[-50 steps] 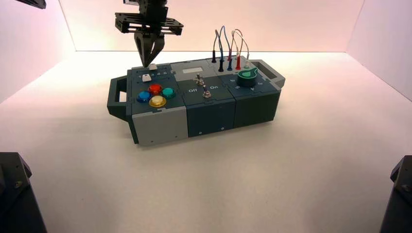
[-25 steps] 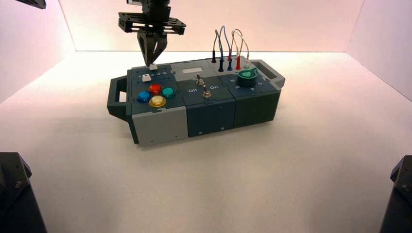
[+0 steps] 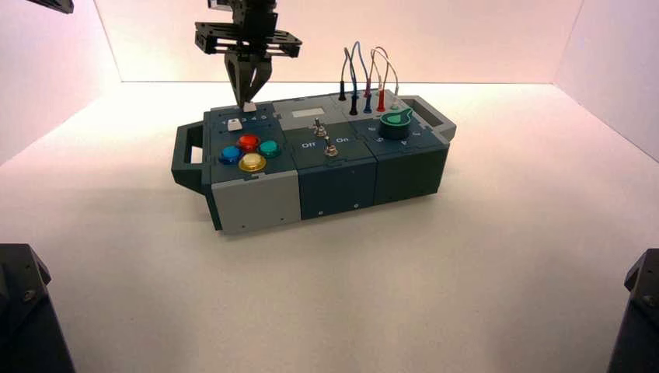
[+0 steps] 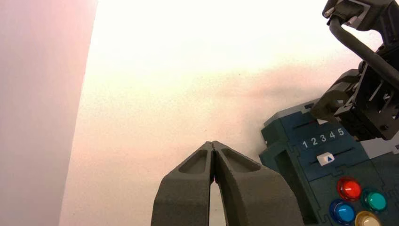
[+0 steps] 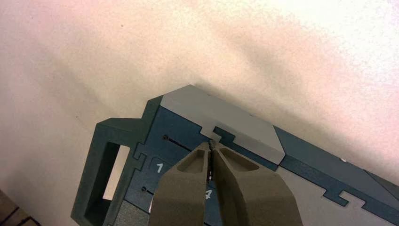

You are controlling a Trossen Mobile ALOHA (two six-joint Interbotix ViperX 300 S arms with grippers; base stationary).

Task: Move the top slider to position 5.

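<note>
Item: the top slider (image 3: 249,107), a white knob on the box (image 3: 332,186), at the far edge of its left-hand panel. Its track (image 4: 305,125) runs lengthwise along the digit row, roughly left to right for the robot, and position 5 (image 4: 341,132) marks the right-hand end.

Item: the right gripper (image 5: 211,144), at the knob, its jaws brought together at the tips with nothing evidently gripped. In the high view the tips stand against or just beside the knob's left side (actual contact cannot be told).

Item: the relation that matters. The knob lies to the right of the jaws, the 5 end farther right, so the coming move looks to be a sideways push along the track, the tips kept low behind the knob.

Item: the left gripper (image 4: 213,145), idle off the box's left end, jaws closed and empty; the farther of the two.
</note>
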